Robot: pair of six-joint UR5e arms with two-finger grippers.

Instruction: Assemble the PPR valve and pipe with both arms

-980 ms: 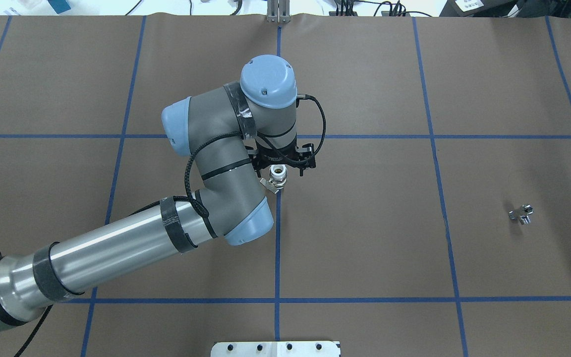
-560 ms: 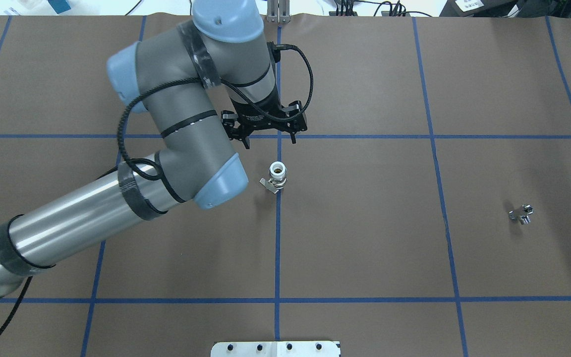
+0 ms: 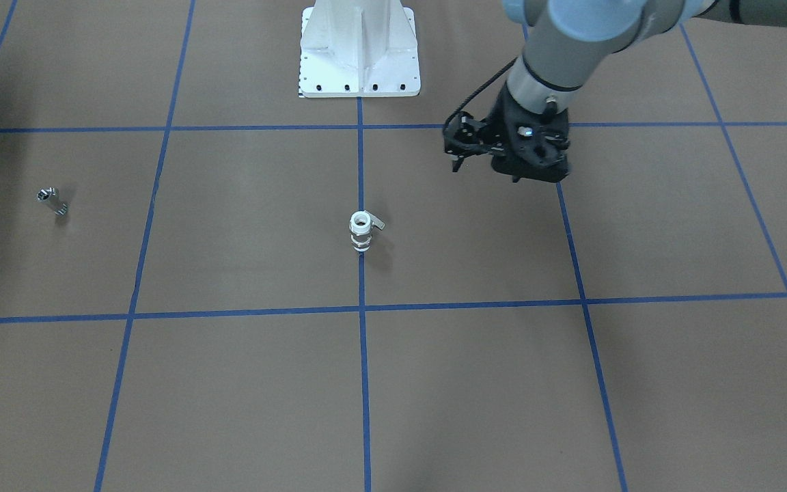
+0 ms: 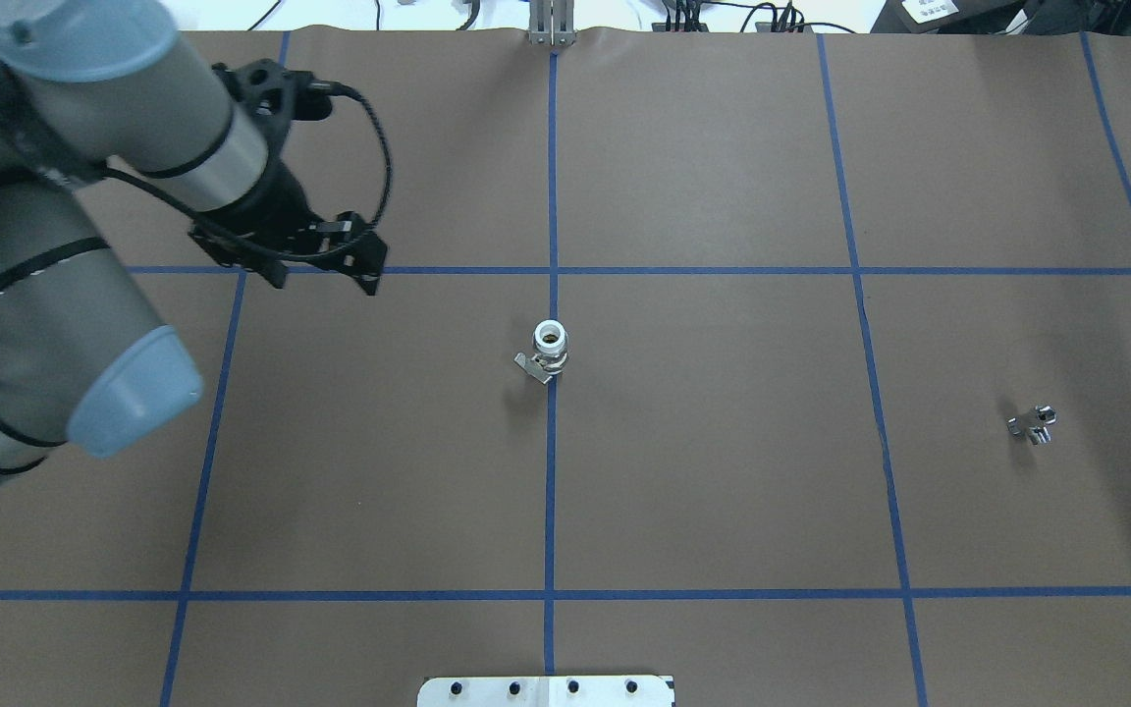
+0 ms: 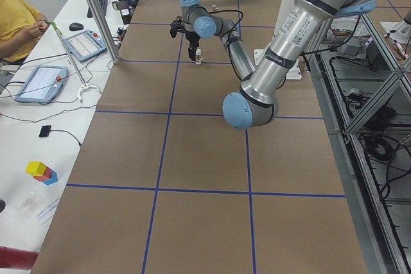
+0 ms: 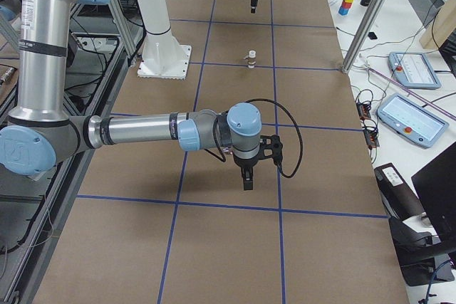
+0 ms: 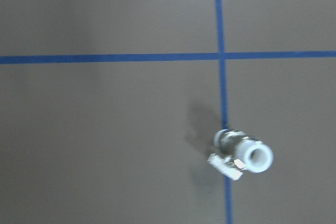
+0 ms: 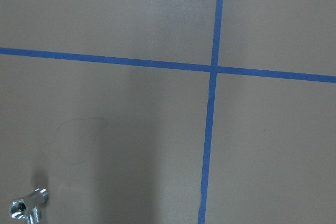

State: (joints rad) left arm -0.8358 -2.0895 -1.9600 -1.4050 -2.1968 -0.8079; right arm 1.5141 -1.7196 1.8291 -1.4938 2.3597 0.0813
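Now you have the small white plastic PPR valve [image 4: 549, 352], brass-banded with a grey side lever, standing upright on its own. It is on the blue tape centre line in the middle of the brown paper-covered table [image 4: 723, 471]. A second ago the black two-finger left gripper [image 4: 322, 278] was down around it. It has since let go, lifted and swung away to the far left, and its fingers stand wide apart with nothing between them. The valve neither shifted nor tipped on release. Well off to the right, the tiny shiny silver metal pipe [image 4: 1034, 424] sits untouched. The black right gripper [image 6: 246, 179] hangs over that side, and its wrist camera catches the pipe at the frame's corner. You cannot tell whether its fingers are apart. By the look of it, the valve is staged and fetching the pipe comes next.
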